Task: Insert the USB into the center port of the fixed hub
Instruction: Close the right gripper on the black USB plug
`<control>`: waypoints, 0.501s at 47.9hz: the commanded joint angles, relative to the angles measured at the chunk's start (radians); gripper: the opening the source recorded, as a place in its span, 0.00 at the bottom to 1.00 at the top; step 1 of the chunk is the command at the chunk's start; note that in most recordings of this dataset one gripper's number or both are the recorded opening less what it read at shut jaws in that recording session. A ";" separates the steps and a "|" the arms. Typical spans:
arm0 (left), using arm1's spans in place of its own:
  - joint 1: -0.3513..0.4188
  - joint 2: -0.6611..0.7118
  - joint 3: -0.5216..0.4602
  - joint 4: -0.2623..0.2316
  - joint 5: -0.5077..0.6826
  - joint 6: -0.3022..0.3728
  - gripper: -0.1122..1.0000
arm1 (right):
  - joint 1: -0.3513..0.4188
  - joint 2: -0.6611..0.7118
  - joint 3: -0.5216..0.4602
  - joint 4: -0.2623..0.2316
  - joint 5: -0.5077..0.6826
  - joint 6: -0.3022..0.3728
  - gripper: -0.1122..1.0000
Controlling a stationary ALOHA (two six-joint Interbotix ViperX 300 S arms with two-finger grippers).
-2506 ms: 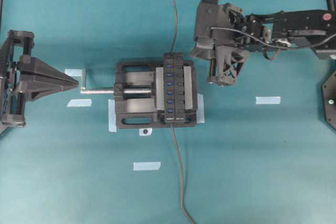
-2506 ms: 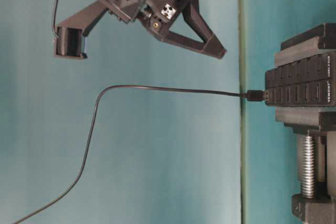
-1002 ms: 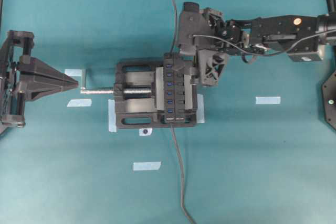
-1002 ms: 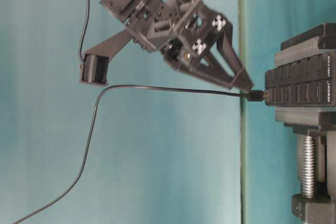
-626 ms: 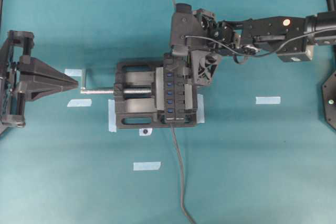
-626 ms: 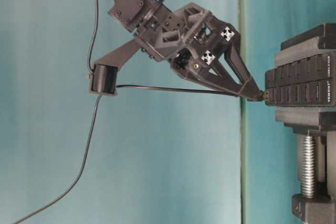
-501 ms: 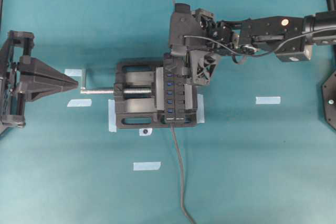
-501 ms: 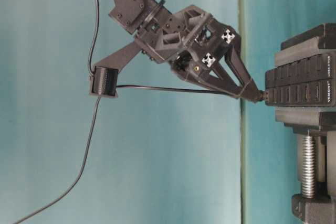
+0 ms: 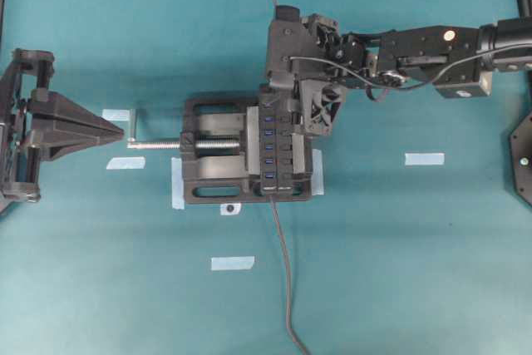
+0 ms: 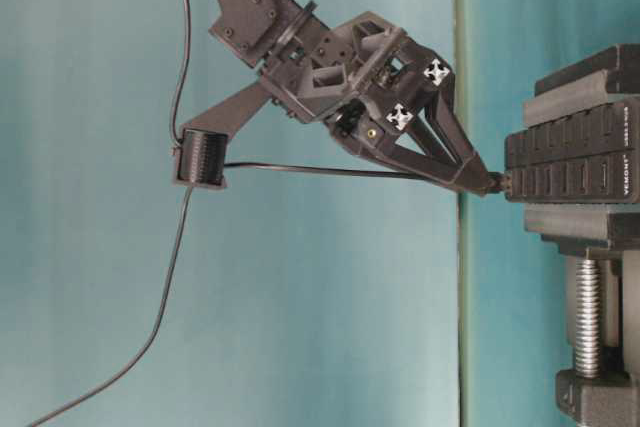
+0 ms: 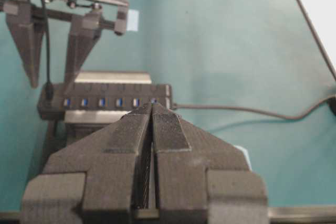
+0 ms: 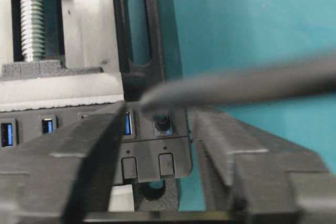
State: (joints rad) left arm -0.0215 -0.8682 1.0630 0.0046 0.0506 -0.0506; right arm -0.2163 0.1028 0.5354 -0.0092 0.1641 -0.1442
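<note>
Right end effector (image 10: 487, 183) sits half-closed around the USB (image 10: 497, 184), which is plugged into the end port of the fixed hub (image 9: 275, 140), not the center port (image 9: 268, 141). Left end effector (image 11: 153, 109) is clamped shut, empty. Yanking at an angle could bend the plug or let it slip.

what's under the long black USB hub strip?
A black vise with a silver screw grips the hub from both sides; the vise bed directly beneath the hub is covered.
</note>
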 commanded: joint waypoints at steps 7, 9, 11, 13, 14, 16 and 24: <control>-0.002 0.003 -0.011 0.002 -0.005 -0.002 0.10 | 0.003 -0.012 -0.023 0.002 -0.008 -0.008 0.40; 0.000 0.003 -0.012 0.002 -0.006 -0.002 0.10 | 0.003 -0.012 -0.023 0.002 -0.009 -0.008 0.37; -0.002 0.003 -0.011 0.002 -0.005 -0.002 0.10 | 0.003 -0.012 -0.025 0.002 -0.012 -0.008 0.34; -0.002 0.003 -0.011 0.002 -0.005 -0.002 0.10 | 0.005 -0.012 -0.026 0.002 -0.014 -0.008 0.31; -0.002 0.003 -0.009 0.002 -0.005 -0.002 0.10 | 0.005 -0.012 -0.026 0.002 -0.014 -0.008 0.29; 0.000 0.003 -0.009 0.002 -0.006 -0.002 0.10 | 0.006 -0.012 -0.028 0.000 -0.014 -0.008 0.25; -0.002 0.003 -0.006 0.002 -0.005 -0.002 0.10 | 0.008 -0.012 -0.029 0.002 -0.014 -0.006 0.19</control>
State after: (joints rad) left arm -0.0199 -0.8682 1.0692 0.0046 0.0506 -0.0506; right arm -0.2163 0.1028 0.5338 -0.0092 0.1595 -0.1457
